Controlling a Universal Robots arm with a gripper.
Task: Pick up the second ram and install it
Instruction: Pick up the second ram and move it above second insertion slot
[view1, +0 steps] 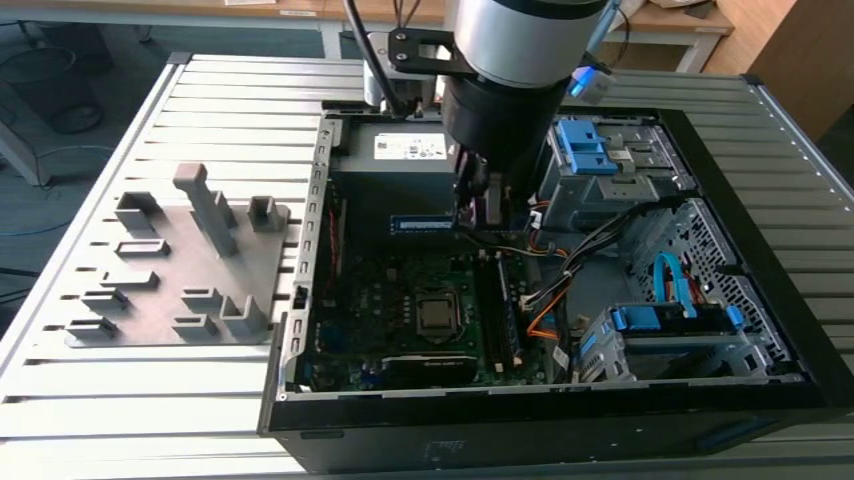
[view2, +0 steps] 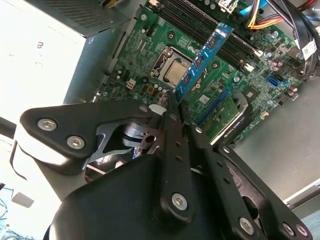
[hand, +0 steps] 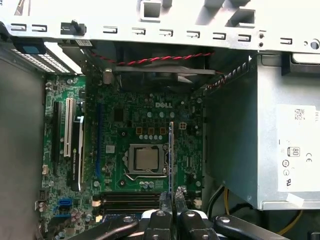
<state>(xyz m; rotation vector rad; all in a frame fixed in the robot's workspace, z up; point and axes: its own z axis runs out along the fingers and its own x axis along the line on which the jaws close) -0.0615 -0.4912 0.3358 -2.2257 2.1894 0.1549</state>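
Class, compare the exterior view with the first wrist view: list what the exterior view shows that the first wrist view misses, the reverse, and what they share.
The exterior view adds the grey fixture plate on the slatted table beside the computer case, and the blue drive bays. The first wrist view adds the red-and-black twisted wire over the fan. Shared: the processor socket, the power supply, and the second ram, held in the shut gripper above the motherboard.
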